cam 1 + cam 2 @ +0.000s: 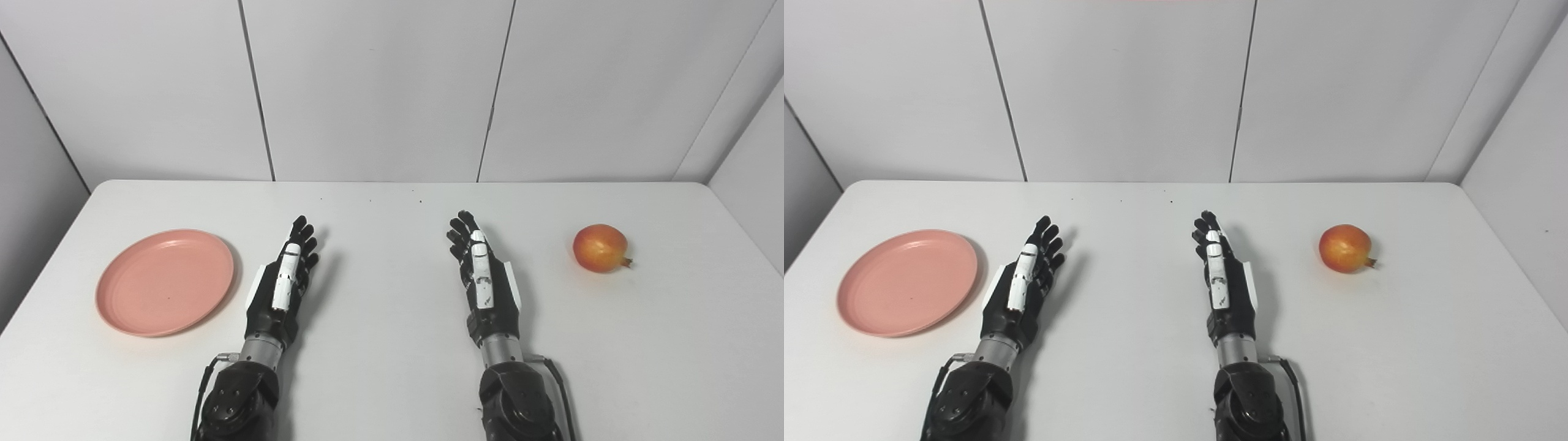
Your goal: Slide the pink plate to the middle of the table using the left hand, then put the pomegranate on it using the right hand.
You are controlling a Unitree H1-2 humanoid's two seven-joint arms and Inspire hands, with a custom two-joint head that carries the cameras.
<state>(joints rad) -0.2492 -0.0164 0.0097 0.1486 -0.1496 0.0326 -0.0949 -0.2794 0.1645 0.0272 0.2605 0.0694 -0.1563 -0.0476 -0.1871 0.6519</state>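
Nearest, both forearms enter from the six o'clock edge, their upper parts cut off by the frame. The left hand (pixel 283 283) and right hand (pixel 482 275) lie over the white counter (pixel 392 367) side by side, fingers extended toward twelve o'clock and slightly apart, holding nothing. At nine o'clock from the left hand, just beside it, sits the pink plate (pixel 165 283), flat and with nothing in it. At about three o'clock from the right hand, well apart, the pomegranate (pixel 601 247) rests on the counter, its crown pointing to three o'clock. A few dark specks near the far edge are too small to identify.
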